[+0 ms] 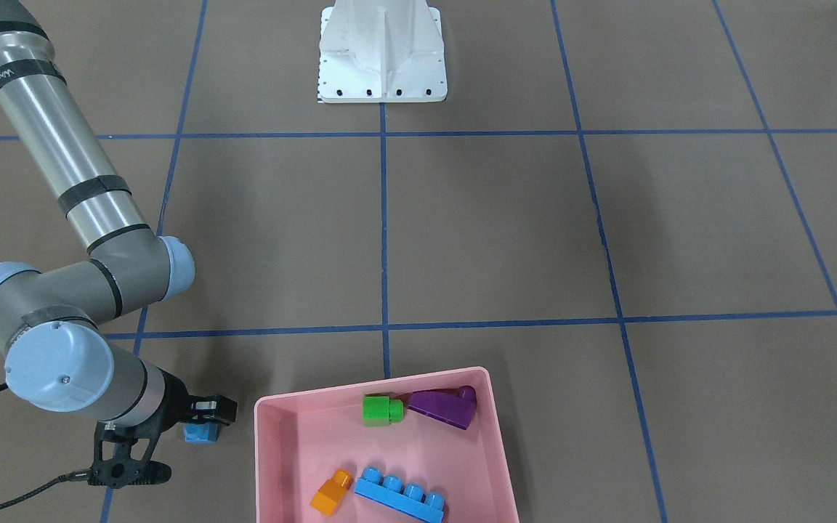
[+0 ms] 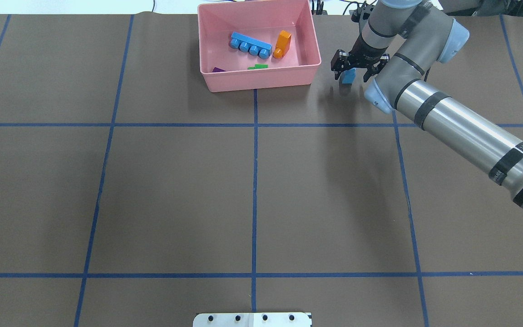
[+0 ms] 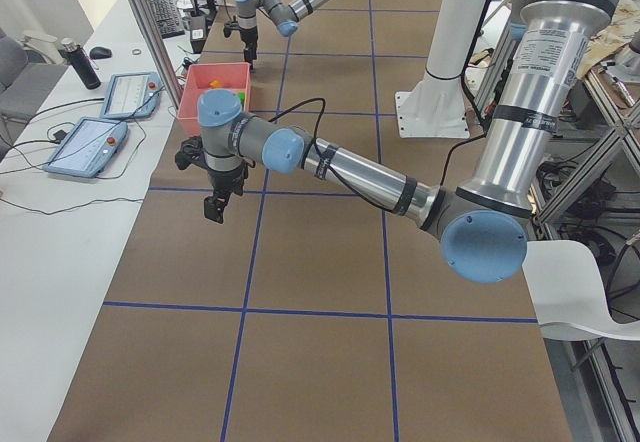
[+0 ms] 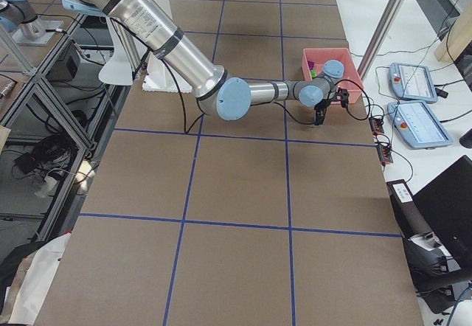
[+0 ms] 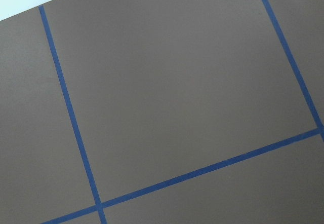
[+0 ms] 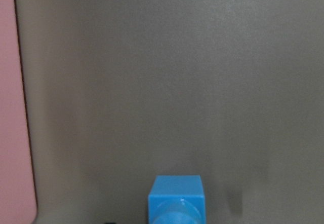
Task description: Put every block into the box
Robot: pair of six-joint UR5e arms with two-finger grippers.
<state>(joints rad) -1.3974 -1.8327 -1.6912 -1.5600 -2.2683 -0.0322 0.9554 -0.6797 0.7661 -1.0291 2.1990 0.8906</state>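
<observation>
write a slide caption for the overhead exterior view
Right end effector open around the last loose block, small and blue, beside the pink box

Orange (image 1: 331, 492), purple (image 1: 444, 409), green (image 1: 381, 410), long blue blocks (image 1: 400, 495) in pink box (image 1: 275, 457); small blue block (image 1: 200, 434) outside.

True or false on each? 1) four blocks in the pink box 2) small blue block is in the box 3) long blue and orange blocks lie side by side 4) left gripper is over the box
1) Four blocks lie in the pink box. True.
2) The small blue block is in the box. False: it sits on the table outside the box, under the right gripper.
3) The long blue block lies next to the orange block. True.
4) The left gripper is over the box. False: it is off to the side, over the table.
</observation>
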